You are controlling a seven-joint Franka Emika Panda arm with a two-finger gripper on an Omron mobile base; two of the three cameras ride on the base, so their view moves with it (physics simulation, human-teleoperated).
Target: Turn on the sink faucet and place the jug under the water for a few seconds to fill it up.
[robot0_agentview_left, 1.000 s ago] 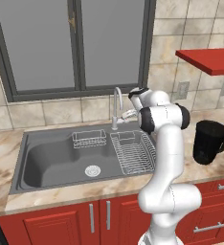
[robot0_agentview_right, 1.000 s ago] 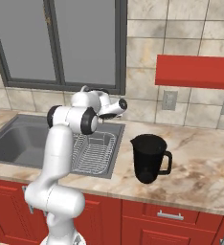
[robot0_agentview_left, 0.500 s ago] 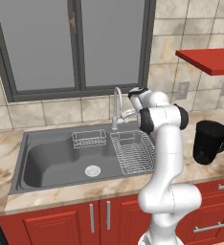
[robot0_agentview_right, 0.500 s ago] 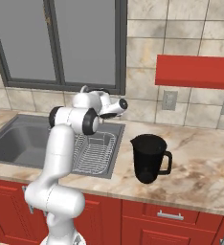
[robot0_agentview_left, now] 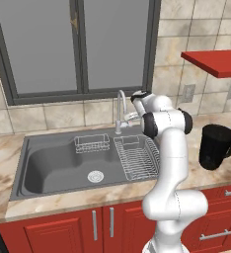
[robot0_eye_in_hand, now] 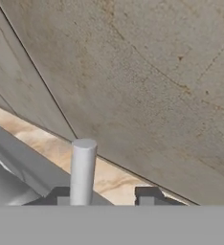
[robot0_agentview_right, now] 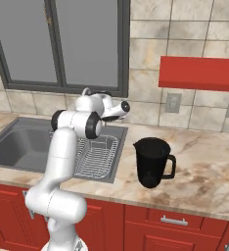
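Left base view. The arm reaches to the back of the sink [robot0_agentview_left: 48,170], its hand at the small side lever of the sink faucet [robot0_agentview_left: 120,106]. No water runs from the spout, so you are on the first step: turning the tap on. The jug [robot0_agentview_left: 215,147] stands on the desk [robot0_agentview_left: 4,202] to the arm's right, well apart from the basin. The hand sits close to the tiled wall [robot0_agentview_left: 53,116], so you have little room behind it; the open room lies forward, over the basin and the wire rack [robot0_agentview_left: 135,158].

Right base view. The jug [robot0_agentview_right: 151,162] stands upright near the desk's front edge, its loop handle turned to the right, clear of the sink rim. The red shelf [robot0_agentview_right: 199,73] hangs well above it, so a straight lift is free. The arm's elbow stands between the camera and the faucet; judge the lever from the hand view.

Hand view. The lever [robot0_eye_in_hand: 82,171] rises as a grey rod just inside the left fingertip [robot0_eye_in_hand: 61,197] of the pincer [robot0_eye_in_hand: 103,198]. The tips stand partly apart with the rod between them; you cannot tell whether they press on it. Push the lever with a short, even sweep and keep the fingers off the wall tiles just beyond.
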